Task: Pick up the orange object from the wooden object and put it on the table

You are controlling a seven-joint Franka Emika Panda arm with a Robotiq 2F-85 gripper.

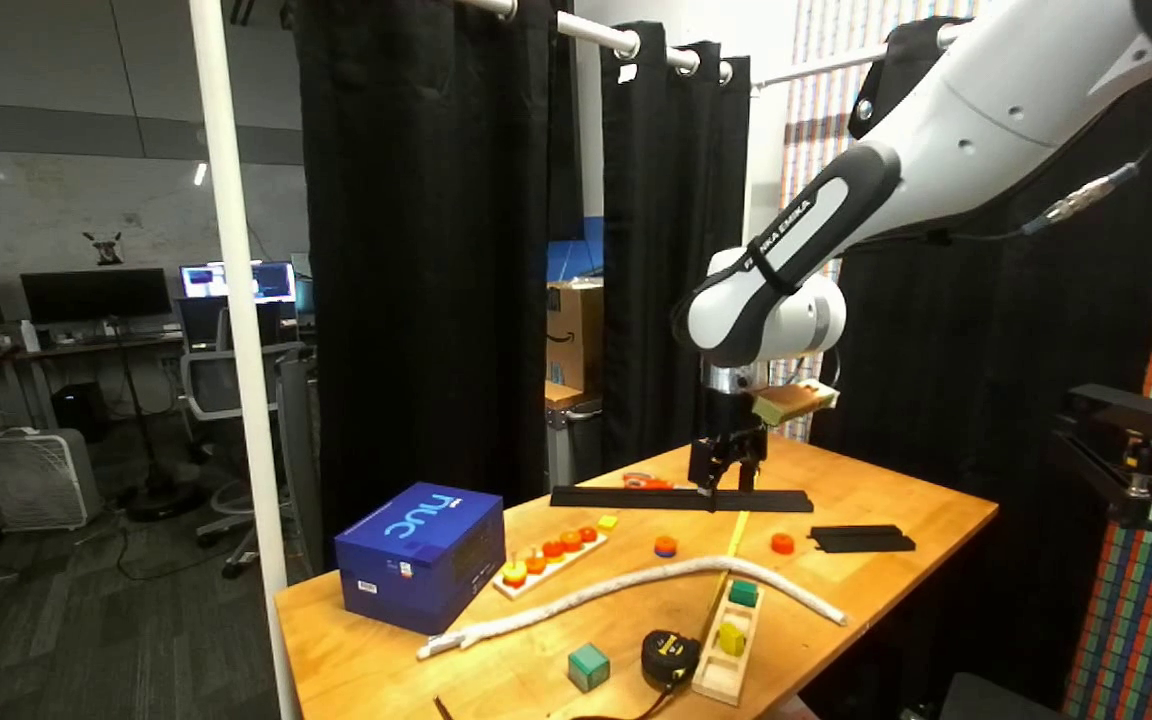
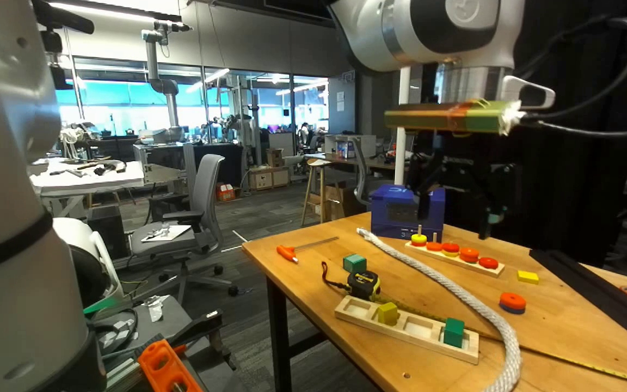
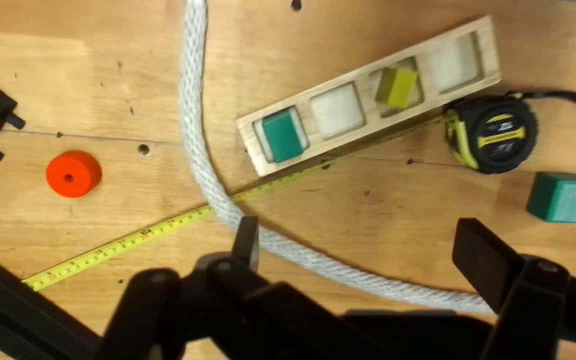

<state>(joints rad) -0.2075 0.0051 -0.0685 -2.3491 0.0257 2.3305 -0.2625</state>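
Note:
The wooden peg board (image 1: pixel 561 562) stands on the table (image 1: pixel 376 665) beside a blue box. It also shows in an exterior view (image 2: pixel 452 260). Several orange and red rings sit on it, such as an orange ring (image 1: pixel 553 550), (image 2: pixel 469 254); a yellow piece tops the end stack. The board is out of the wrist view. My gripper (image 1: pixel 729 487) is above the table, apart from the board. In the wrist view its fingers (image 3: pixel 360 245) are wide apart with nothing between them; the rope lies on the table below.
A blue box (image 1: pixel 421 560), white rope (image 1: pixel 636 578), tape measure (image 3: pixel 498 132), slotted wooden tray (image 3: pixel 338 112) with green and yellow blocks, and green cube (image 3: pixel 563 197) lie around. Loose orange discs (image 1: pixel 666 546), (image 3: pixel 73 174) and a black rail (image 1: pixel 626 499) lie on the table.

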